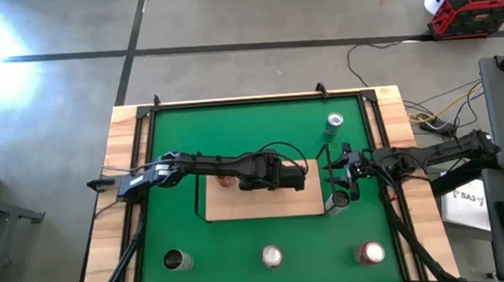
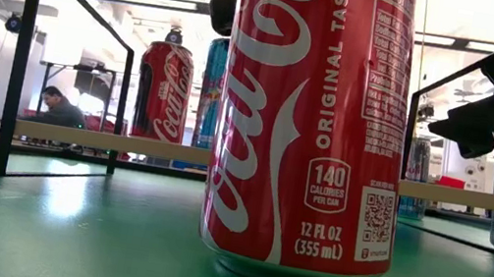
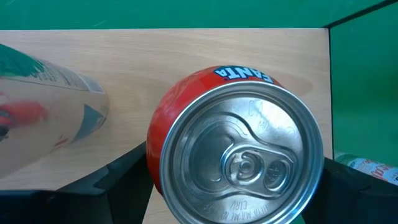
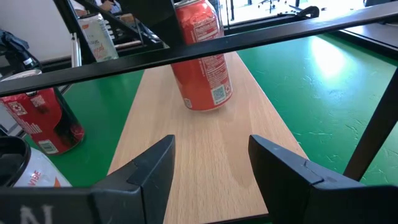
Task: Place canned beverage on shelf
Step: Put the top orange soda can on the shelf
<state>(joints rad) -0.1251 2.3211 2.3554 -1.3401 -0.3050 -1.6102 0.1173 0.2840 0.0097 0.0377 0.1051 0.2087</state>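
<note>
A red Fanta can (image 3: 236,155) stands at the right part of the shelf (image 1: 265,202), a light-wood board in a black wire frame. My left gripper (image 1: 283,173) reaches over the shelf and is shut on this can, which it hides in the high view. The right wrist view shows the can (image 4: 202,59) with its base at the board, slightly tilted. A red Coca-Cola can (image 2: 163,90) stands farther left on the shelf. My right gripper (image 4: 211,155) waits off the shelf's right end, fingers apart and nothing between them. My left gripper pinches the Fanta can between its two fingers (image 3: 124,180), one on each side of the round wall just under the top rim (image 3: 155,149). The fingers come from above, slanting down. The can stays nearly upright with its base at the shelf board (image 4: 205,106).
A green can (image 1: 334,125) stands on the mat behind the shelf's right end, and a silver can (image 1: 336,200) beside my right gripper. Three more cans line the near edge (image 1: 176,260), (image 1: 272,257), (image 1: 369,254). The shelf's upright wire ends (image 2: 20,63) rise at both sides.
</note>
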